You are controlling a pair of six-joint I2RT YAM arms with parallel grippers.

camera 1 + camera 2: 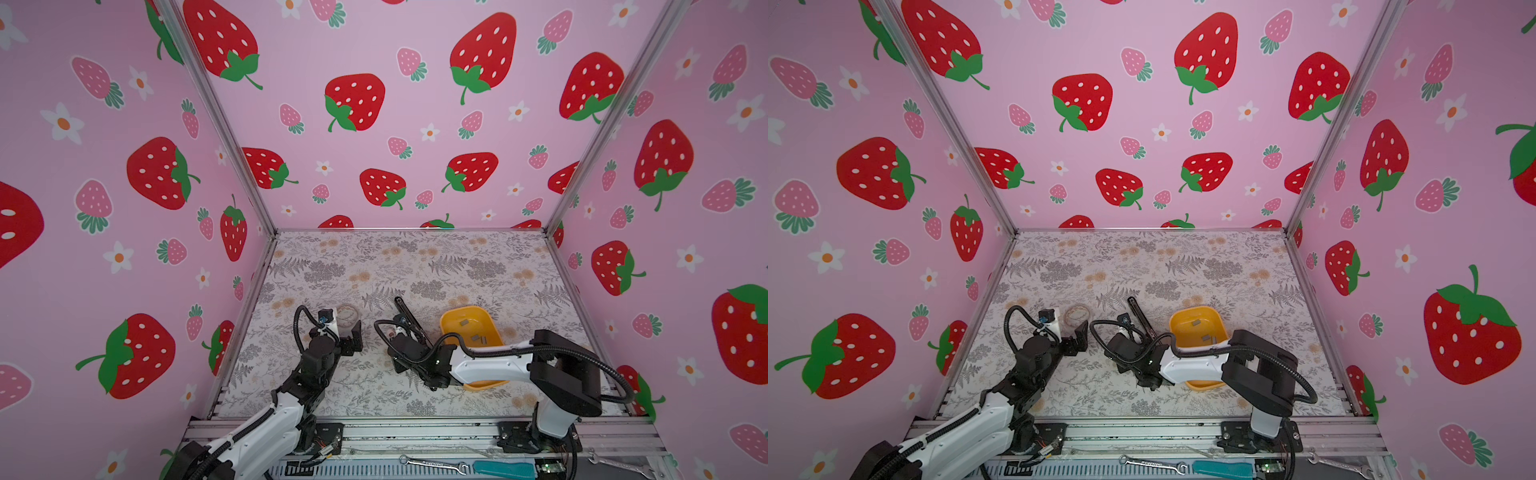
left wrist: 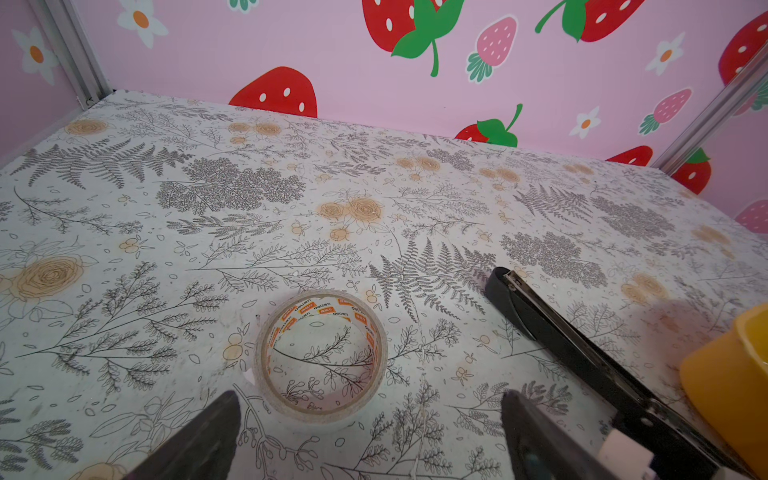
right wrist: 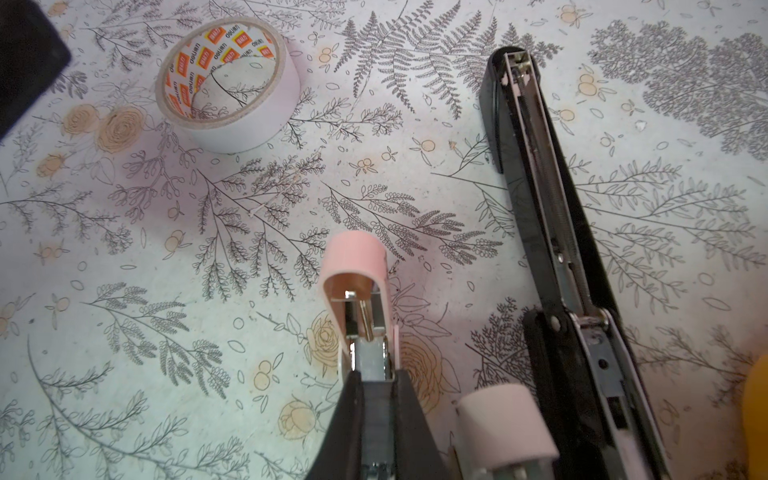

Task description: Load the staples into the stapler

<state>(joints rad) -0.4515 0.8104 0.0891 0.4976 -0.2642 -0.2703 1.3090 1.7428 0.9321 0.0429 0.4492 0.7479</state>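
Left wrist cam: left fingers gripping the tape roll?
No, the left fingers stand wide open, and the tape roll lies flat on the table just past their tips.

Tape roll point(image 1: 347, 316) flat on counter point(image 1: 415, 257), left of centre, just ahead of left gripper point(image 2: 370, 415). Long stapler point(image 1: 409, 318) lies right of the roll, apart from it, running near-to-far with its far end angled left. Small stapler point(image 3: 357, 299) sits in right gripper point(image 3: 376, 386), between roll and long stapler, on the near side. Bin point(image 1: 494, 332) stands right of the long stapler, just beside it. Staples point(image 1: 464, 321) lie in the bin, apart from one another. Right arm crosses over the bin's near part. Wrench point(image 1: 432, 463) on front rail, before the counter.
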